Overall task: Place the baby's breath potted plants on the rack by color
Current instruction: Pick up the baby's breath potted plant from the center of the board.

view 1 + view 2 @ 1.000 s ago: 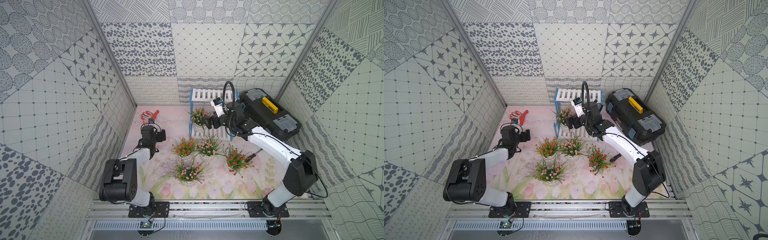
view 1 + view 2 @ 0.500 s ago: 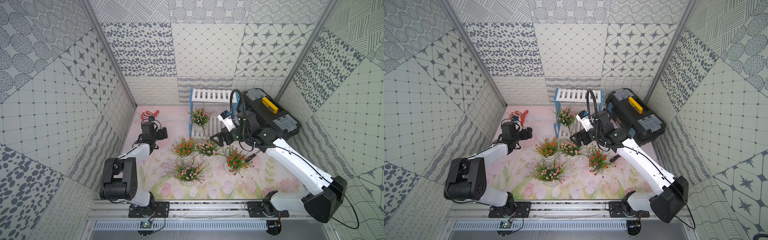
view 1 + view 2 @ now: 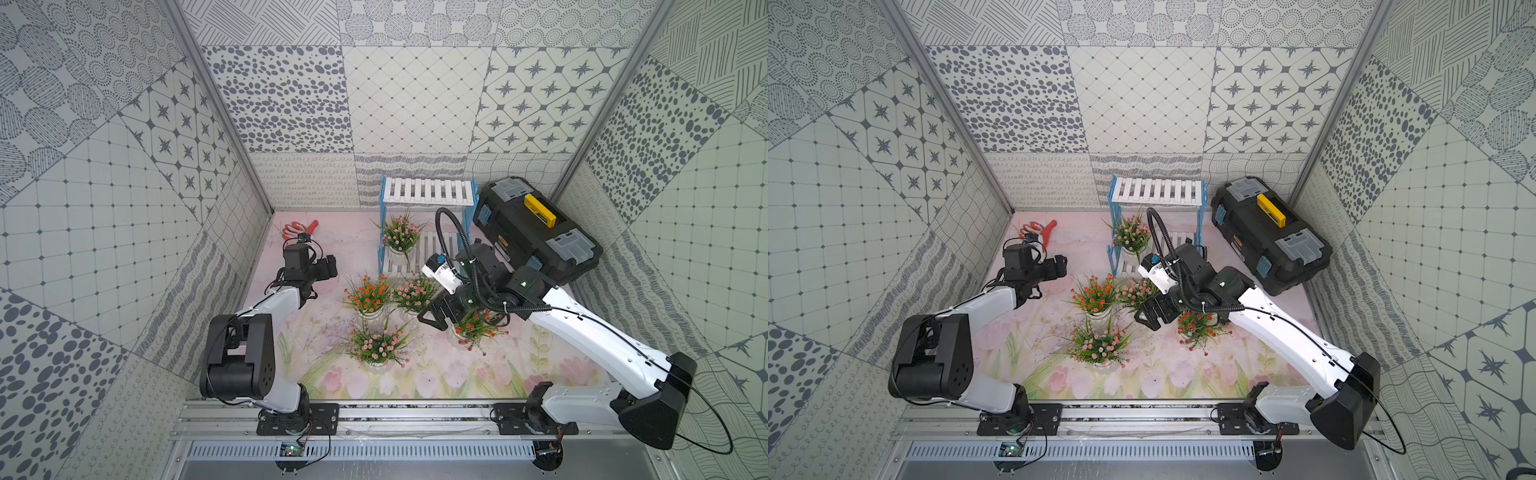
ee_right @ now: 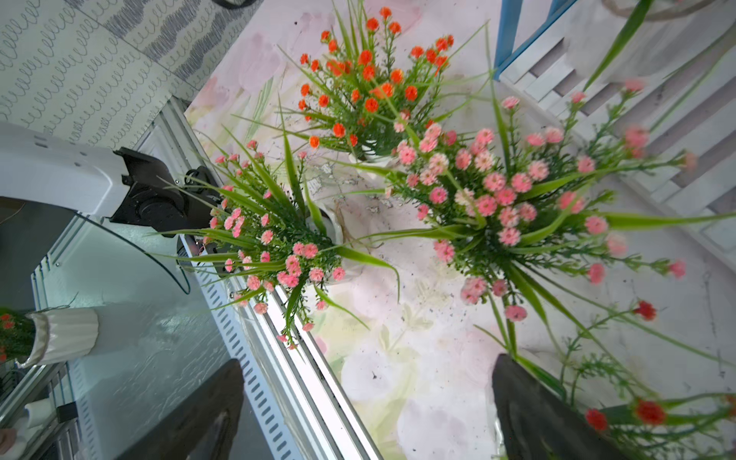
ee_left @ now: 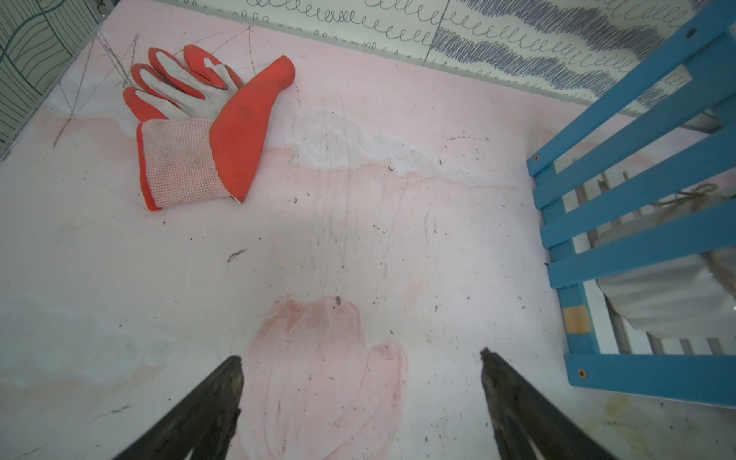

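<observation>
Tile walls (image 3: 415, 83) box in a floral desk (image 3: 498, 374). The right arm (image 3: 582, 330) hides part of the orange-red plant (image 3: 473, 330) at 4 o'clock; beside it the right end effector (image 3: 432, 318) hovers, jaws wide apart, empty, forearm stretched low. At 10 o'clock the left end effector (image 5: 360, 358) is spread over bare desk. One pink plant (image 3: 400, 236) stands on the lower tier of the rack (image 3: 428, 193), 12 o'clock.

One plant (image 3: 399, 237) on rack (image 3: 428, 193) lower shelf; toolbox (image 3: 536, 237) right of rack.

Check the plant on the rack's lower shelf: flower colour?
Pink. The plant on the rack shows best in a top view.
</observation>
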Available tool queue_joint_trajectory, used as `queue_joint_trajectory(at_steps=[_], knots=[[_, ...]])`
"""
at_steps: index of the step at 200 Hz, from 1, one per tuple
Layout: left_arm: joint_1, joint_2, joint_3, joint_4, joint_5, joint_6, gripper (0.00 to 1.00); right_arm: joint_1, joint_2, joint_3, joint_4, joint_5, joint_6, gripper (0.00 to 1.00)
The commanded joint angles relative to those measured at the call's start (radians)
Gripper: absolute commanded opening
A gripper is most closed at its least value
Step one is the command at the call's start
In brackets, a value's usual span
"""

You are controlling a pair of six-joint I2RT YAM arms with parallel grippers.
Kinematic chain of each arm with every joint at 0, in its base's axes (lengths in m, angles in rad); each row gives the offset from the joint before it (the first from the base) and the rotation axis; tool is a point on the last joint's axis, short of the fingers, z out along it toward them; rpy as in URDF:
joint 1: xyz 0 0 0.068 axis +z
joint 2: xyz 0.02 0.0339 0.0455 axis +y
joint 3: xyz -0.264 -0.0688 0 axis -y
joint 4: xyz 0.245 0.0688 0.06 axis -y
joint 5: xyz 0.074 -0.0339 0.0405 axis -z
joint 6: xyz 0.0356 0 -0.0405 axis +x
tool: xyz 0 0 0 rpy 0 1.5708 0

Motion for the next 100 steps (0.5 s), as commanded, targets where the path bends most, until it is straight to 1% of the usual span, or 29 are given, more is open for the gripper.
queue_joint_trajectory(at_steps=[1,21,34,51,76,100], knots=[[-0.008,0.014,0.007,0.026,0.032,-0.027,0.93,0.034,0.011,-0.028,-0.025,-0.001,0.08,0.98],[-0.01,0.014,0.006,0.032,0.028,-0.03,0.93,0.05,0.035,-0.072,0.022,0.015,0.139,0.98],[-0.011,0.015,0.013,0.026,0.026,-0.033,0.94,0.057,0.051,-0.096,0.066,0.048,0.183,0.98],[-0.01,0.013,0.014,0.028,0.029,-0.04,0.94,0.063,0.072,-0.124,0.132,0.105,0.243,0.98],[-0.009,0.01,0.013,0.033,0.034,-0.055,0.94,0.078,0.099,-0.163,0.221,0.221,0.31,0.98],[-0.009,0.008,0.013,0.037,0.034,-0.058,0.94,0.079,0.124,-0.206,0.345,0.253,0.349,0.98]])
